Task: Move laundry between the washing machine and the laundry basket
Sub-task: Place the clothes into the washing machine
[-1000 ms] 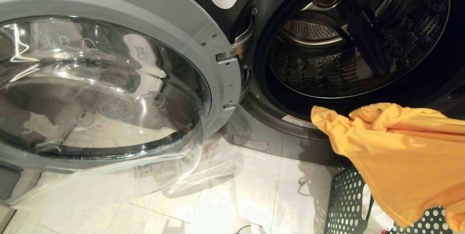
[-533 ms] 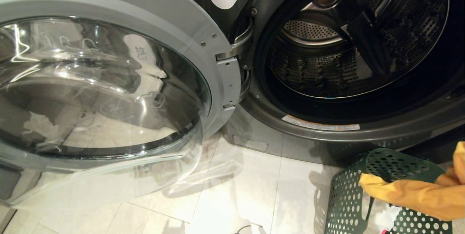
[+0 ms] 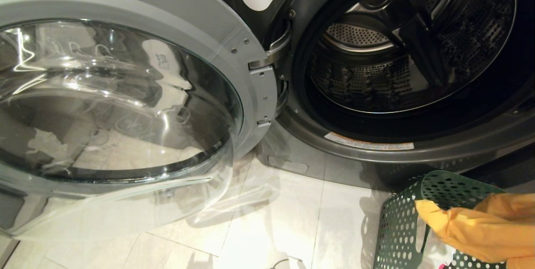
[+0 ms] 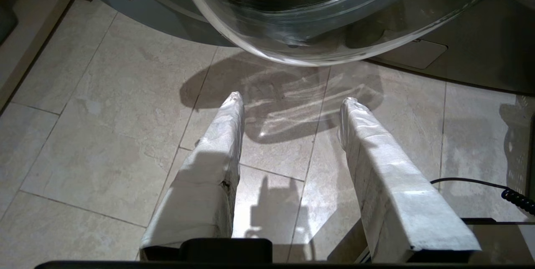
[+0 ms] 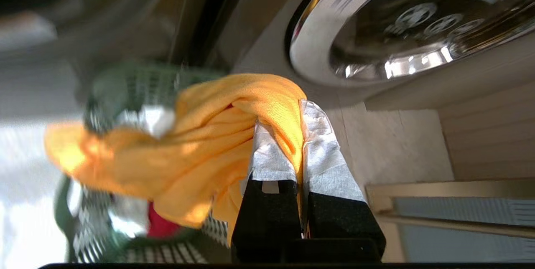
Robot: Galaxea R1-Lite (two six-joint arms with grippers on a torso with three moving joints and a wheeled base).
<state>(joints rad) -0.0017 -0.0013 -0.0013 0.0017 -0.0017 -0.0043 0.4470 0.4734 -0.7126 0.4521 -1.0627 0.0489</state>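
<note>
Right wrist view: right hand [image 5: 294, 125] pinches the orange-yellow garment [image 5: 196, 148], draped over the laundry basket [image 5: 125, 89].

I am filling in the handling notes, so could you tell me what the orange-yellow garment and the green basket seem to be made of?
The orange-yellow garment looks like soft, matte knit cloth: it folds and droops in creases, with a fine weave showing.

The green basket looks like rigid moulded plastic, slightly glossy, its walls pierced by even round holes; the exact plastic cannot be told.
</note>
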